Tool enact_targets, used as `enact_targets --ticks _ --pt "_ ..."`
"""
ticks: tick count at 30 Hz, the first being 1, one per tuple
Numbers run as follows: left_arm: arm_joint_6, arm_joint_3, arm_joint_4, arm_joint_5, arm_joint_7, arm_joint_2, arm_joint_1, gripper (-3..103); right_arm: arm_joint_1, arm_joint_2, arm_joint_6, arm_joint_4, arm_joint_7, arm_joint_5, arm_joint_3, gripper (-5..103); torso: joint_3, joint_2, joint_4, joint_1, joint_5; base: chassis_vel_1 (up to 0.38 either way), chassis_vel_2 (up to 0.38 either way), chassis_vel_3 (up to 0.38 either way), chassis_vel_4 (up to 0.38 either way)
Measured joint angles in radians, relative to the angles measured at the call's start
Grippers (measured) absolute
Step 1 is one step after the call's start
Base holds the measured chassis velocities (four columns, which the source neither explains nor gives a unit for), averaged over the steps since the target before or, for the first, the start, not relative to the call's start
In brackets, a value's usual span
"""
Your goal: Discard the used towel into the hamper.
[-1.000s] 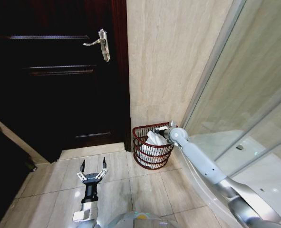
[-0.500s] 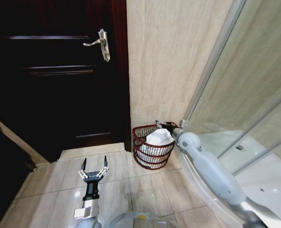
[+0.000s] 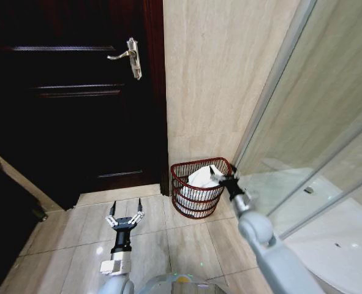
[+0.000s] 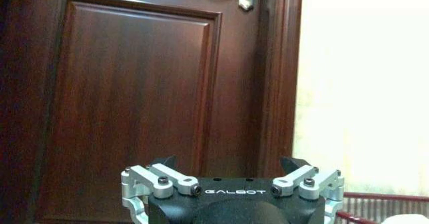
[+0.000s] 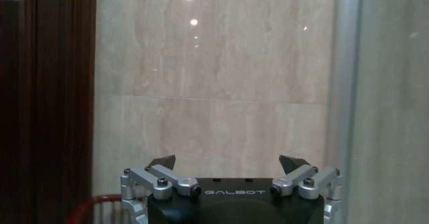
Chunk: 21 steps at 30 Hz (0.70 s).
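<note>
Where the beige stone wall (image 3: 220,79) meets the floor, the hamper (image 3: 196,195) stands on pale tiles (image 3: 168,236), a dark red wire-mesh basket just right of centre in the head view. A white towel (image 3: 200,177) lies bunched inside it, rising above the rim toward the basket's two o'clock side. At the hamper's three o'clock the right gripper (image 3: 227,179) sits at the rim, its fingers spread apart and empty, close to the towel's edge; whether it touches the cloth cannot be told. In the right wrist view the same gripper (image 5: 228,162) shows its two tips well apart, facing the stone wall, with a curve of red rim (image 5: 100,204) low beside it. At about eight o'clock from the hamper, well apart from it, the left gripper (image 3: 126,210) hangs over the tiles with its fingers open, holding nothing. A dark wooden door (image 3: 70,98) with a metal lever handle (image 3: 128,55) fills the hamper's ten o'clock side. A glass shower screen (image 3: 315,122) in a pale metal frame rises at its two o'clock.
</note>
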Motion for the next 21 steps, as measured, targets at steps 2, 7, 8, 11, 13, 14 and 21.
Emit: enact_targets --ticks 2,7,8,11,13,14,21 --pt "0.020 0.011 -0.011 -0.001 0.002 0.001 -0.002 100 -0.058 0.040 0.022 0.014 -0.019 -0.068 0.049 100 0.000 0.000 0.0000 0.000 0.0002 0.000 0.000 0.000 0.000" --pt "0.107 0.003 -0.027 -0.018 0.046 0.004 -0.025 100 -0.178 0.113 0.097 0.052 -0.078 -0.147 0.144 100 0.000 0.000 0.0000 0.000 0.0001 0.000 0.000 0.000 0.000" --pt "0.124 -0.004 -0.030 -0.025 0.061 0.004 -0.032 100 -0.188 0.124 0.109 0.052 -0.088 -0.149 0.159 100 0.000 0.000 0.0001 0.000 -0.0001 0.000 0.000 0.000 0.000" --pt "0.192 -0.042 -0.031 -0.062 0.140 0.010 -0.074 100 -0.233 0.166 0.164 0.051 -0.127 -0.152 0.212 100 0.000 0.000 0.0004 0.000 -0.0001 0.000 0.000 0.000 0.000" --pt "0.245 -0.055 -0.022 -0.110 0.170 0.058 -0.111 100 -0.283 0.204 0.203 0.050 -0.172 -0.142 0.238 100 0.000 0.000 -0.0003 0.000 0.0001 0.000 0.000 0.000 0.000" --pt "0.245 -0.055 -0.022 -0.110 0.170 0.058 -0.111 100 -0.283 0.204 0.203 0.050 -0.172 -0.142 0.238 100 0.000 0.000 -0.0003 0.000 0.0001 0.000 0.000 0.000 0.000" --pt "0.291 -0.077 -0.020 -0.200 0.164 0.190 -0.131 100 -0.319 0.279 0.246 0.064 -0.195 -0.160 0.253 100 0.000 0.000 0.0002 0.000 -0.0003 0.000 0.000 0.000 0.000"
